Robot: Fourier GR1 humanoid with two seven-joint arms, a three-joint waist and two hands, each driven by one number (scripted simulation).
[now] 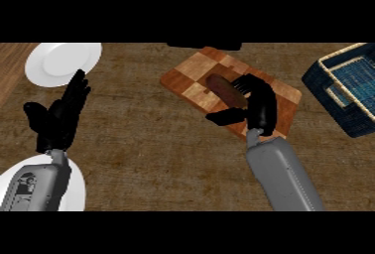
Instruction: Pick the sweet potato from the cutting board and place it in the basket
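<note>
A brown sweet potato (224, 90) lies on the checkered wooden cutting board (196, 69) near the counter's far middle. My right hand (260, 106) hovers over the board just right of the potato, fingers bent, curving left over its far right side, and thumb stretched left below it; the fingers curl partly round it. The dark blue basket (350, 84) with a pale rim stands at the right edge, partly cut off. My left hand (60, 115) rests open at the left, fingers up.
A white plate (60, 62) sits at the far left, its near edge behind my left fingertips. Another white plate (77, 191) lies under my left forearm at the lower left. A dark object (204, 45) shows at the top edge behind the board.
</note>
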